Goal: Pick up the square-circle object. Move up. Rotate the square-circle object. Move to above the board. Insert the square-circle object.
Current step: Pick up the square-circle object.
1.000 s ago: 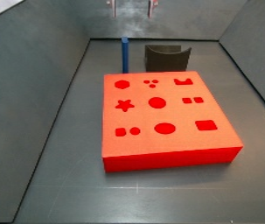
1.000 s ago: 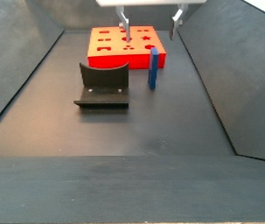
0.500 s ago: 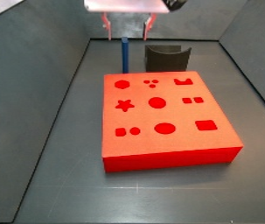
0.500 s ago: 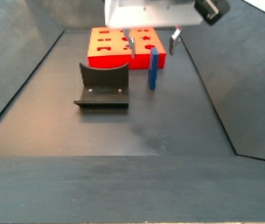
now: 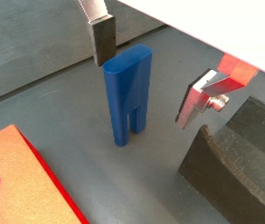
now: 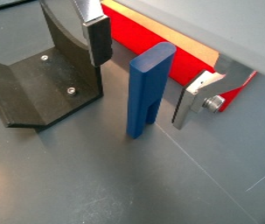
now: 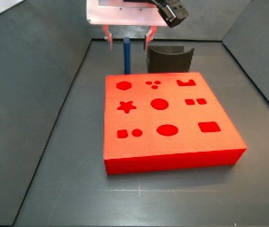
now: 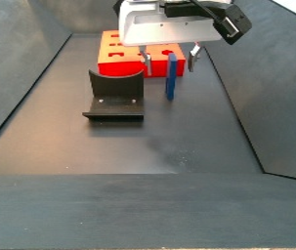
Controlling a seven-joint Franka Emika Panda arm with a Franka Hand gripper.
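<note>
Gripper straddling the upright blue peg, jaws apart and nothing grasped.

The gripper point(image 7: 127, 37) is hanging near the top centre of a side view, just behind the far edge of the board point(image 7: 172, 124), and its two silver fingers point(image 5: 103, 37) are standing spread on either side of the square-circle object point(image 5: 129, 94). In both wrist views the fingers are showing clear gaps to the peg, so they are not touching it. The square-circle object point(image 8: 171, 76) is standing upright on the dark floor, prongs downward, behind the board point(image 8: 111, 54) and beside the dark grey fixture point(image 8: 115, 94) in a side view. The fixture point(image 7: 169, 58) is sitting just right of the peg point(image 7: 126, 55), near the board's far edge.
</note>
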